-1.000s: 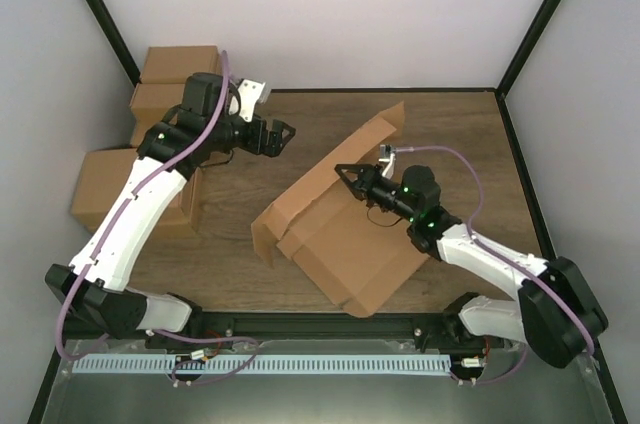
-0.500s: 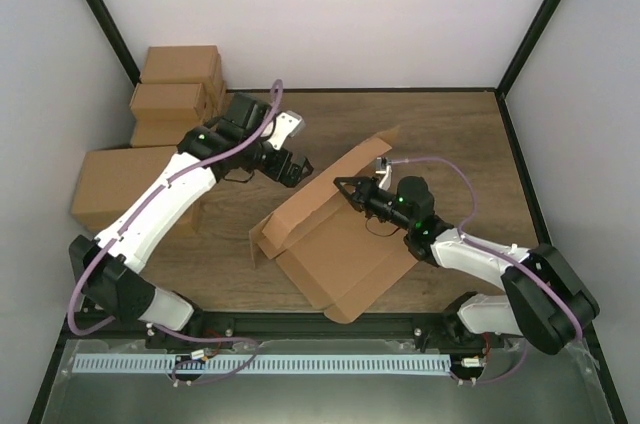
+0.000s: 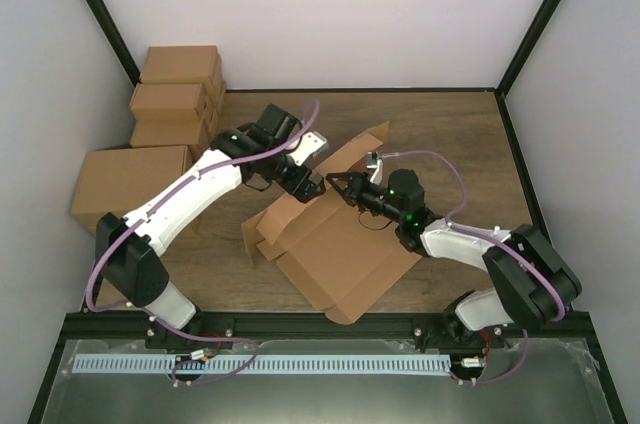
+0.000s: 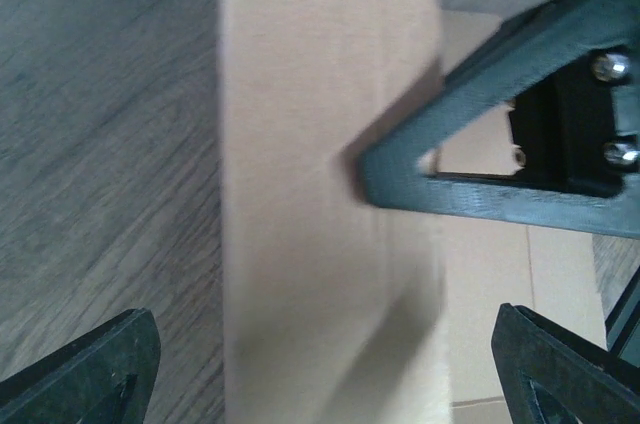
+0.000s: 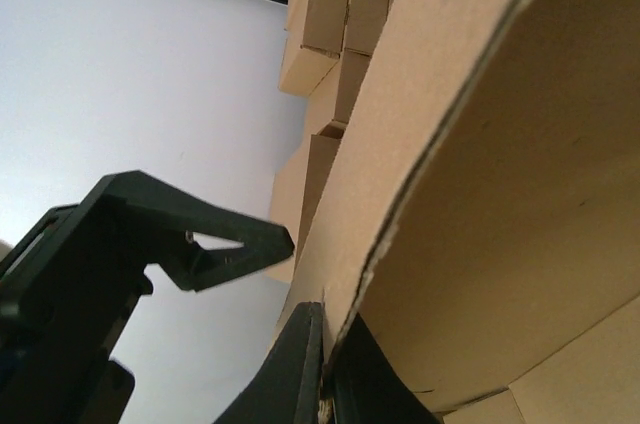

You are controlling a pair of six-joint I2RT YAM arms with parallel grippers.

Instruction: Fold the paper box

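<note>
The paper box (image 3: 345, 249) is a flat brown die-cut cardboard sheet lying mid-table, with one long flap (image 3: 350, 159) raised. My right gripper (image 3: 336, 185) is shut on the edge of that flap; in the right wrist view its jaws (image 5: 328, 364) pinch the cardboard edge (image 5: 470, 144). My left gripper (image 3: 312, 184) is open right beside it, on the flap's left side. In the left wrist view the left gripper (image 4: 330, 374) straddles the flap (image 4: 320, 194) without touching it, and a right fingertip (image 4: 450, 179) presses the cardboard.
Three smaller brown cartons (image 3: 178, 89) are stacked at the back left, and a larger one (image 3: 125, 184) stands in front of them. They also show in the right wrist view (image 5: 345, 4). A black frame (image 3: 520, 54) and walls bound the table.
My left arm has swung right from beside the cartons to the raised flap. My right gripper has pulled the flap a little left and down.
</note>
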